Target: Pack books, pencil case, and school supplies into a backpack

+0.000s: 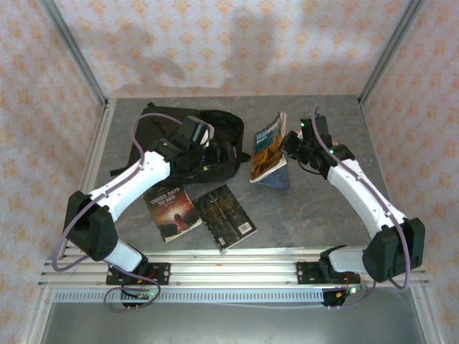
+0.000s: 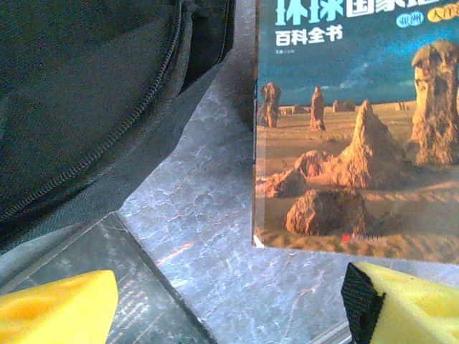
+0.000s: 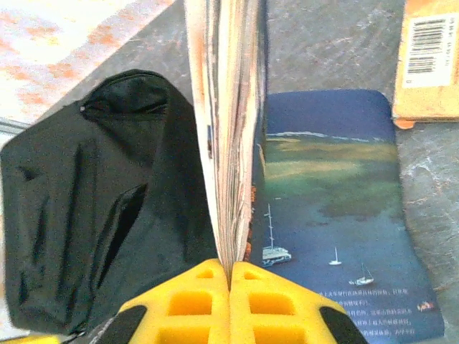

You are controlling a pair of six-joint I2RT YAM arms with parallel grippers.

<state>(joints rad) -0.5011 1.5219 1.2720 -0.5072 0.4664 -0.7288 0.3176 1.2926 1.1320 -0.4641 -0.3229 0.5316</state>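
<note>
While right end effector (image 3: 229,285) clamps the blue-and-orange book (image 3: 226,129) upright, left end effector (image 2: 229,309) gapes.

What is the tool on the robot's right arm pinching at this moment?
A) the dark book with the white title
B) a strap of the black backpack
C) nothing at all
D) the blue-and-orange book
D: in the right wrist view, the right tool has its yellow fingers pressed together on the page edge of the blue-and-orange book, which it holds up on edge.
</note>
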